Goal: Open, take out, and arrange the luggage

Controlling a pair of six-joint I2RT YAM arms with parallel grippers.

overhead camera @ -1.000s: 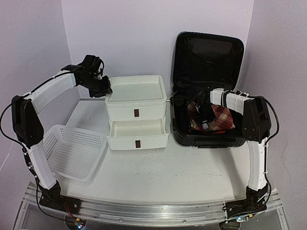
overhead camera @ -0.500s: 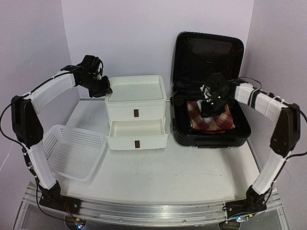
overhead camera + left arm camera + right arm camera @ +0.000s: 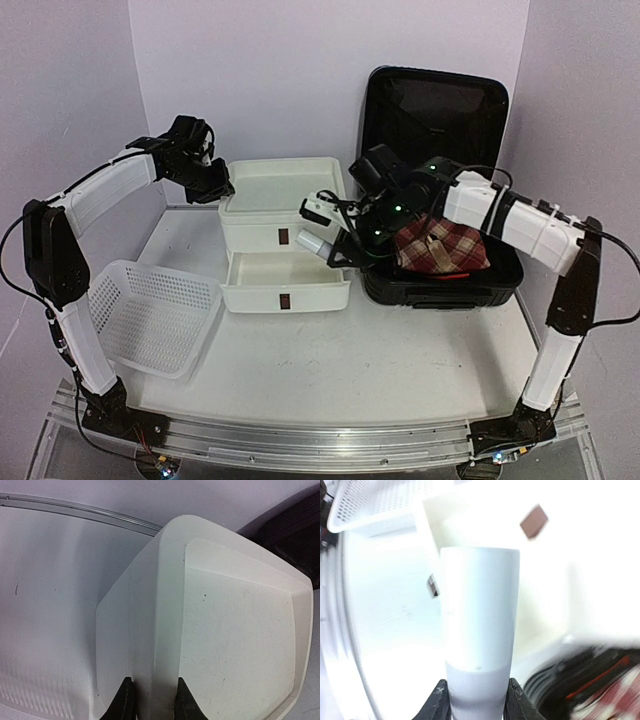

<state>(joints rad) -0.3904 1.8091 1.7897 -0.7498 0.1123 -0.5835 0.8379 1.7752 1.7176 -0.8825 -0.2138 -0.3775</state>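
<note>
The right gripper clamps a bottle by its end, risking it tipping out ahead; left gripper pinches box

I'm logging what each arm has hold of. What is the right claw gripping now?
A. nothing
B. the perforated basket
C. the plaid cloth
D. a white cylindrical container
D: in the right wrist view a white cylindrical container is clamped in the right claw, while the plaid cloth lies in the luggage.
</note>
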